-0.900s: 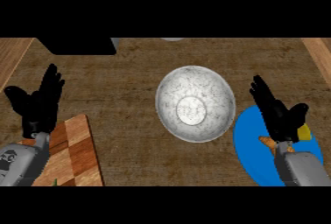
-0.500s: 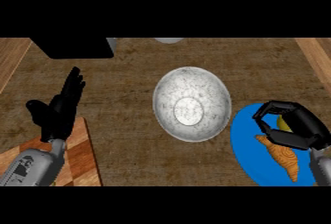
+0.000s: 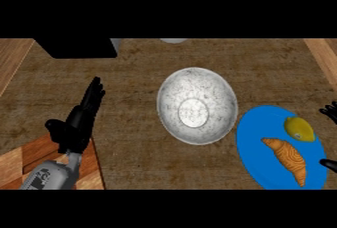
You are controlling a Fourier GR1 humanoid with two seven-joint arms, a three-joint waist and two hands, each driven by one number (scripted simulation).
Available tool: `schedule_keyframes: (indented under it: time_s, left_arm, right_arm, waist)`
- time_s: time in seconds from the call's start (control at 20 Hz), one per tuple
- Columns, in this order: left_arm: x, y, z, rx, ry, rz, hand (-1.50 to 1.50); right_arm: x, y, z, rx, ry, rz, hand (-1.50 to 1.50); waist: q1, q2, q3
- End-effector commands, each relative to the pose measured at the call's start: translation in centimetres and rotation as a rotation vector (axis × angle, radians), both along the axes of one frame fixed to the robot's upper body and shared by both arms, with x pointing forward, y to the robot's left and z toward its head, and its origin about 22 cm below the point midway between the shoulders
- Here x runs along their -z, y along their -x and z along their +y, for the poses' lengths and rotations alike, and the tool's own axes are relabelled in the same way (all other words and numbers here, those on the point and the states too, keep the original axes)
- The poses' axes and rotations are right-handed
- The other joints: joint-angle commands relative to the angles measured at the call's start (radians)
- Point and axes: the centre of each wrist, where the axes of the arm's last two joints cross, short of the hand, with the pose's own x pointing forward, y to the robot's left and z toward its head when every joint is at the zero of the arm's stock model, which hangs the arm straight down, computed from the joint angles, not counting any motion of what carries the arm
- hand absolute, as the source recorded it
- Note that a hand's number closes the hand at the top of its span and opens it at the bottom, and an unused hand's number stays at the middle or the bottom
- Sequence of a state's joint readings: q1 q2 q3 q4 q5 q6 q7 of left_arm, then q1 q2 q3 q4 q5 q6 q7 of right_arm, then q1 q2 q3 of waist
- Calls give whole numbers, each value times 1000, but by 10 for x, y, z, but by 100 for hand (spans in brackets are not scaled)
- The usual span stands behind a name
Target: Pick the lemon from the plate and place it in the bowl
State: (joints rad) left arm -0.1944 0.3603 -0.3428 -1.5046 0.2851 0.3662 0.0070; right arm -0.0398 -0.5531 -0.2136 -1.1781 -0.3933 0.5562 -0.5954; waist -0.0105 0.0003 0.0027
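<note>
**Lemon on the blue plate, bowl beside it**

The bowl (image 3: 196, 106) serves as the landmark: a round, pale grey dish with a speckled, stone-like surface and a lighter flat circle at its bottom. It sits on a counter (image 3: 132, 58) of rough, brown, woven-looking texture. Wood-grained strips border the counter far to the bowl's left and right, and a reddish wooden board (image 3: 39, 156) lies to the bowl's lower left.

Just to the bowl's lower right lies a smooth, bright blue plate (image 3: 263, 164), its rim close to the bowl's rim. On the plate, on the side far from the bowl, rests the lemon (image 3: 299, 129): small, yellow, oval, with a darker shaded lower edge. Beside it, nearer the plate's middle, lies a croissant (image 3: 286, 159), orange-brown, ridged and tapering to a point.

The left hand (image 3: 76, 122) shows well to the bowl's left, on a grey forearm rising from the lower edge over the board. Its black fingers are straight and together, pointing up the view, the thumb out to the side; it holds nothing.

The right hand (image 3: 328, 110) shows only as black tips at the view's right edge, beyond the plate from the bowl, close to the lemon but apart from it. Whether its fingers are spread or curled cannot be told.

A black box (image 3: 76, 46) lies beyond the bowl to its upper left.
</note>
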Motion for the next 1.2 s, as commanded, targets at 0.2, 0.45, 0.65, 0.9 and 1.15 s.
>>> schedule_keyframes:
  time_s: [0.2, 0.45, 0.65, 0.9, 1.15]
  left_arm:
    - [-5, -1, 5, 9, -4, -10, 0]
    - [8, -1, 0, 38, -4, -11, 0]
    - [2, 7, -15, 7, 3, -22, 0]
    - [-1, -3, -12, 35, -6, 0, 0]
    - [5, -2, 7, 21, 0, -8, 0]
  right_arm:
    - [-81, 1, -64, 99, 189, -30, -150]
    - [-100, -10, -84, 38, 257, 72, -150]
    - [-100, -11, -75, -36, 361, 234, -150]
    - [-96, -38, -65, -102, 465, 347, -150]
    - [-59, -34, -42, -158, 544, 388, -150]
  waist:
    - [8, -1, -3]
    - [16, 1, -3]
    - [16, 0, -3]
    - [28, 3, -2]
    - [14, 1, -3]
